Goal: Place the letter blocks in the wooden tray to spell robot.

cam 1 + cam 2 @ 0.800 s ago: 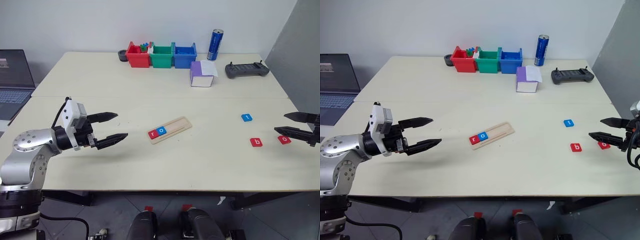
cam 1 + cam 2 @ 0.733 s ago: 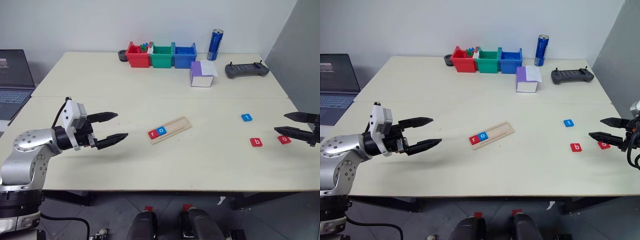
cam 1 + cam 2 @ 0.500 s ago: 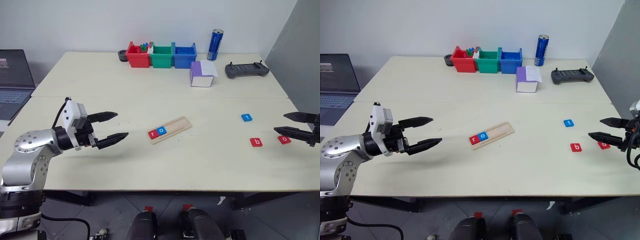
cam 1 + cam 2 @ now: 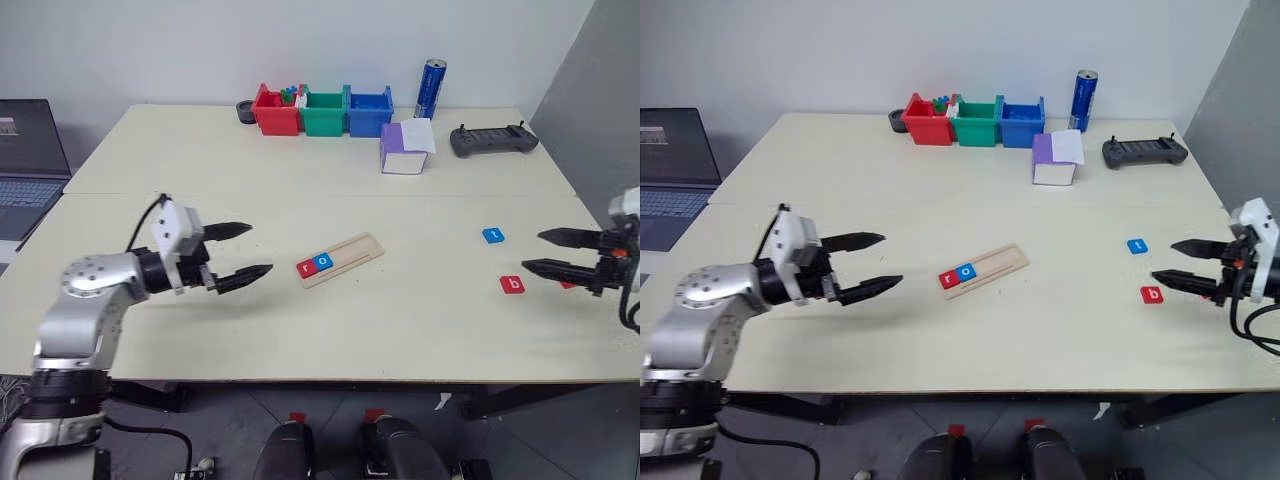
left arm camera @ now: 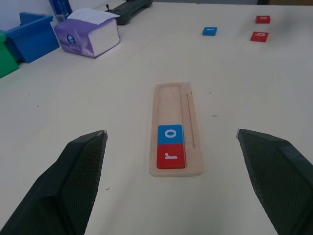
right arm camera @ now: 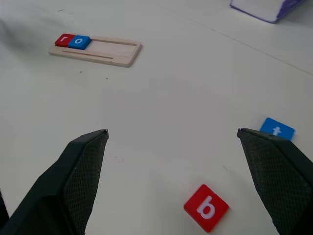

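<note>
Cream-coloured laminate covers the worktop (image 4: pixel 300 160), which stands against a pale wall beside a laptop (image 4: pixel 28 165). At its far edge sit three bins (image 4: pixel 322 110), one can (image 4: pixel 430 89), one tissue box (image 4: pixel 404 148) and one controller (image 4: pixel 492 140). The wooden tray (image 4: pixel 339 260) lies mid-worktop holding two letter blocks, red "r" (image 5: pixel 170 156) touching blue "o" (image 5: pixel 170 133). Loose to the right: blue "t" (image 4: pixel 493 235), red "b" (image 4: pixel 512 284) and another red tile (image 5: pixel 262 19). The left tool (image 4: pixel 243 250) and right tool (image 4: pixel 545 251) both hover spread, empty.
</note>
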{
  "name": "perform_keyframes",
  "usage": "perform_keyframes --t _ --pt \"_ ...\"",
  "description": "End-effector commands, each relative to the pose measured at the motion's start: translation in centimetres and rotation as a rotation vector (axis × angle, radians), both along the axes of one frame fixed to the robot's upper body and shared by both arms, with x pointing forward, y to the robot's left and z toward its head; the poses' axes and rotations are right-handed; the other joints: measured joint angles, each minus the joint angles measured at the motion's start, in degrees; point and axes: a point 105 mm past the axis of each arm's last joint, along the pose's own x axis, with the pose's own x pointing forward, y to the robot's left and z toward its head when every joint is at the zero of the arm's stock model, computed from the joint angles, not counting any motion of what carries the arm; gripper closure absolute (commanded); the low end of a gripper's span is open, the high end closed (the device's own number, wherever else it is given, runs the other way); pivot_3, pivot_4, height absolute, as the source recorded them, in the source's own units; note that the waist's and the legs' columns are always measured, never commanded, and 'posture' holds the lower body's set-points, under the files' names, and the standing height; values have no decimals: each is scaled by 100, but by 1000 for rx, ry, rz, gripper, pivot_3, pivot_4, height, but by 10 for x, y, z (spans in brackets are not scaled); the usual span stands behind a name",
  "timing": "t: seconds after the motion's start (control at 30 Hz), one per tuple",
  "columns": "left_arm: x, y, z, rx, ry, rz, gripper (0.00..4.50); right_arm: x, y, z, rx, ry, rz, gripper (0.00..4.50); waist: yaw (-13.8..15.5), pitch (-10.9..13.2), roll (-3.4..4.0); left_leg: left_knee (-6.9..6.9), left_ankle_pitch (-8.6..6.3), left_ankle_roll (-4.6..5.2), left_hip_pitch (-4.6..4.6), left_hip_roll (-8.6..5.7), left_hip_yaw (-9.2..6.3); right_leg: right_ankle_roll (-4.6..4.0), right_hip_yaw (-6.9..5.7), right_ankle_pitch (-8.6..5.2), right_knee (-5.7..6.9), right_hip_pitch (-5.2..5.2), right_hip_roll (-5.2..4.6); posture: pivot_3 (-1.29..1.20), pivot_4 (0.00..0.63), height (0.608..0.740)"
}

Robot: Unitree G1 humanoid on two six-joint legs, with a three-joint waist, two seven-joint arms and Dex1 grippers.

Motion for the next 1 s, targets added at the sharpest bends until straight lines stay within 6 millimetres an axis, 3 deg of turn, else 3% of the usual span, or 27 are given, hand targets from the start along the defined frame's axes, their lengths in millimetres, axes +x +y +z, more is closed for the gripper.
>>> perform_keyframes --t 0.03,0.23,0.43,1.0 --pt "13 -17 4 -10 -66 -15 0 5 28 12 21 -50 83 12 0 0 0 2 0 0 0 0 0 0 0 0 2 0 0 0 150 740" --pt "33 -30 -15 -2 -65 -18 0 10 70 8 47 -60 176 12 -1 0 -1 9 0 0 -4 2 -3 0 -1 0 3 0 3 0 150 740" --pt "34 -36 -41 15 2 -82 0 3 104 14 77 -86 251 12 4 0 -1 13 0 0 -7 2 -4 0 -3 0 5 0 3 0 150 740" --pt "49 -50 -66 69 38 -118 0 -6 104 13 58 -76 233 12 7 -1 -3 46 -5 9 -18 3 -13 0 -9 1 9 3 3 0 150 740"
